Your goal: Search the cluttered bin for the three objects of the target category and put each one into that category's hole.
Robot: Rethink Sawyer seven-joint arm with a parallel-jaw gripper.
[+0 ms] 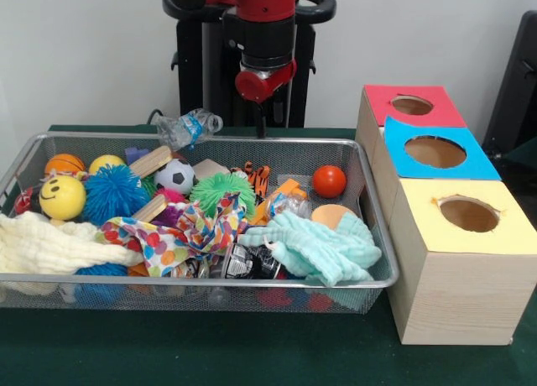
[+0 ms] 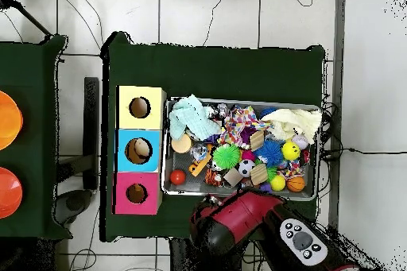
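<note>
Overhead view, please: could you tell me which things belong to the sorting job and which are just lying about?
Job: wire bin, its toys and cloths, yellow-topped box, blue-topped box, red-topped box, each with a hole.
Lying about: two orange discs on the side table, cables on the floor.

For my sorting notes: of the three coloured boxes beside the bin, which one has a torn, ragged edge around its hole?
The yellow box, at the front end of the row. Its hole has frayed edges, while the holes of the blue box and the red box are cut cleanly.

Robotics lab: pedestal-mounted arm (image 1: 267,33) at a green-covered table (image 1: 201,352), test bin (image 1: 373,260) and hole boxes (image 1: 457,260), cables on tiled floor (image 2: 207,13).
</note>
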